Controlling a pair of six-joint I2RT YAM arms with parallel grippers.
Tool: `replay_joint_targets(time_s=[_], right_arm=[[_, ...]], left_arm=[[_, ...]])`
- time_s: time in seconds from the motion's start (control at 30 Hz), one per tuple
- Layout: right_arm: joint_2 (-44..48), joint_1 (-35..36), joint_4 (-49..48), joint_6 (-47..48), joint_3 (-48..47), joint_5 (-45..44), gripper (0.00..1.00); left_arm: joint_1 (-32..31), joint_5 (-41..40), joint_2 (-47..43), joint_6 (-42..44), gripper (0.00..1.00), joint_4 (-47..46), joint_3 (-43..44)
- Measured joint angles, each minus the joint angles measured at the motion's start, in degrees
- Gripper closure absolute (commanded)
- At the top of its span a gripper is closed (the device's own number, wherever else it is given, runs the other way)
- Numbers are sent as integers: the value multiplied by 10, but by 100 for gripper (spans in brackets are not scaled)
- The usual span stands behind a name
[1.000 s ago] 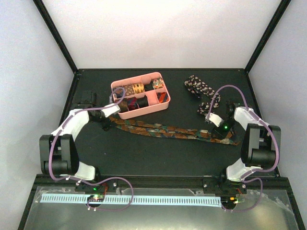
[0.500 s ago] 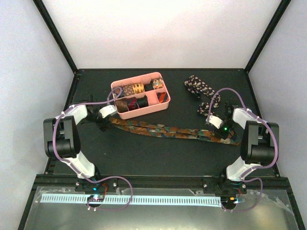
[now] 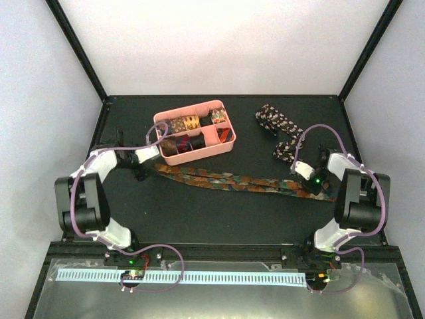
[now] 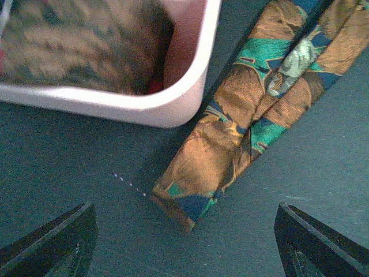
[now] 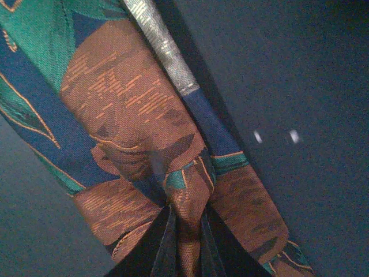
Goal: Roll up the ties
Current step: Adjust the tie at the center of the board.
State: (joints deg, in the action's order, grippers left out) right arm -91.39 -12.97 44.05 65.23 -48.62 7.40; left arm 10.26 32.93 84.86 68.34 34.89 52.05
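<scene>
- The patterned tie [image 3: 232, 181] lies stretched flat across the table [image 3: 219, 219], running from just in front of the tray [image 3: 212, 151] on the left to the right gripper [image 5: 183, 242] on the right.
- The right gripper is clenched on this tie: in its wrist view the two fingers pinch a bunched fold of the orange, blue and green cloth between them.
- The left gripper [image 4: 184, 236] is released, with its fingers spread wide and nothing between them but bare table.
- The tie's left end lies just ahead of those fingers and touches neither of them. It sits beside the tray's near corner.
- The pink tray holds several rolled ties [image 3: 182, 124] in its compartments.
- The speckled tie [image 3: 277, 126] lies loose and crumpled at the far right of the table, well apart from the tray and behind the right gripper.
</scene>
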Motion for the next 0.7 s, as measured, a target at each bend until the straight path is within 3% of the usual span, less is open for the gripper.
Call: replay_joint_targets(time_s=[0.17,0.3,0.53,0.7], right_arm=[[5,-75,-21,71,5,-26,85],[-8,-143,-52,138,-12,-72,71],[-48,-198,-95,205,-71,-133,33],[-35,-195,-33,186,-135,-76,31]], left_arm=[[-12,31,-51,16,13,12,-20],[-48,36,-68,19,13,26,-30],[-217,10,-85,-57,14,-8,-41],[-296,-12,-14,-122,16,-35,10]])
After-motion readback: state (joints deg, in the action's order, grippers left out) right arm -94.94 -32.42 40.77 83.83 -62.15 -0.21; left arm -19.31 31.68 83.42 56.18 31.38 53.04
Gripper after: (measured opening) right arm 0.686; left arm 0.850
